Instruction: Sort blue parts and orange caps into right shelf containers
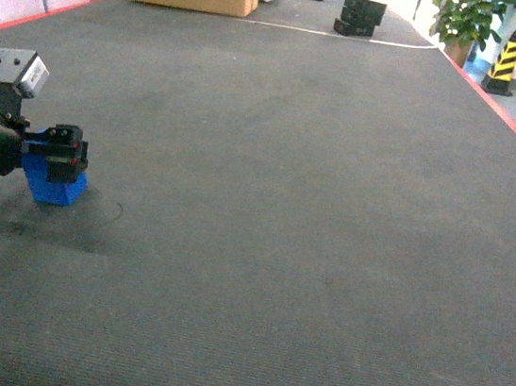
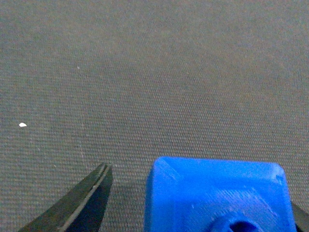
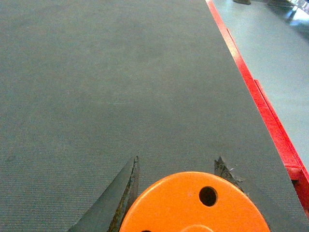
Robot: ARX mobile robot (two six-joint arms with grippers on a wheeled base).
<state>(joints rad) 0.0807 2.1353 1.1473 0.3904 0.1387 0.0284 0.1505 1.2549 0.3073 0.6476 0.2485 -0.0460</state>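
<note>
Left gripper (image 1: 65, 154) is closing around a blue part (image 1: 53, 181) and right gripper (image 3: 176, 166) clenches an orange cap (image 3: 193, 203); carry both steadily, level, toward the unseen containers.

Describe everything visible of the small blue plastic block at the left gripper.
The small bright blue plastic block looks matte, with faint print-like ridges, bevelled top edges and a round hole in its top face. In the head view it sits tilted at the tip of the left gripper, low over the dark grey carpet. The wrist view shows one dark finger beside it with a gap; contact on the other side is cut off.
</note>
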